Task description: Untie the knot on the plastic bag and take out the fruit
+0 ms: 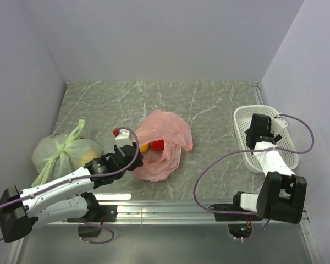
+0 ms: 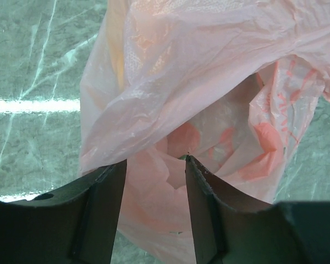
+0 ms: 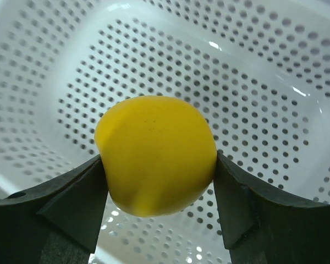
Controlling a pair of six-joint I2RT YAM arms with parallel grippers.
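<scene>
The pink plastic bag [image 1: 164, 142] lies crumpled at the table's middle, its mouth slack. The knot is out of view. A yellow fruit [image 1: 145, 147] and a red fruit [image 1: 158, 144] show at the bag's left opening. My left gripper [image 1: 135, 152] sits at that opening. In the left wrist view this gripper [image 2: 155, 159] has its jaws apart, and loose pink film [image 2: 154, 192] lies between them unpinched. My right gripper [image 3: 158, 155] is letting go of a yellow fruit [image 3: 154, 132] just above the white basket [image 3: 253, 77].
A pale green tied bag [image 1: 63, 151] with fruit inside rests at the left, beside my left arm. The white perforated basket [image 1: 242, 118] stands at the right edge, under my right gripper [image 1: 261, 132]. A small red thing [image 1: 116, 132] sits on the left wrist.
</scene>
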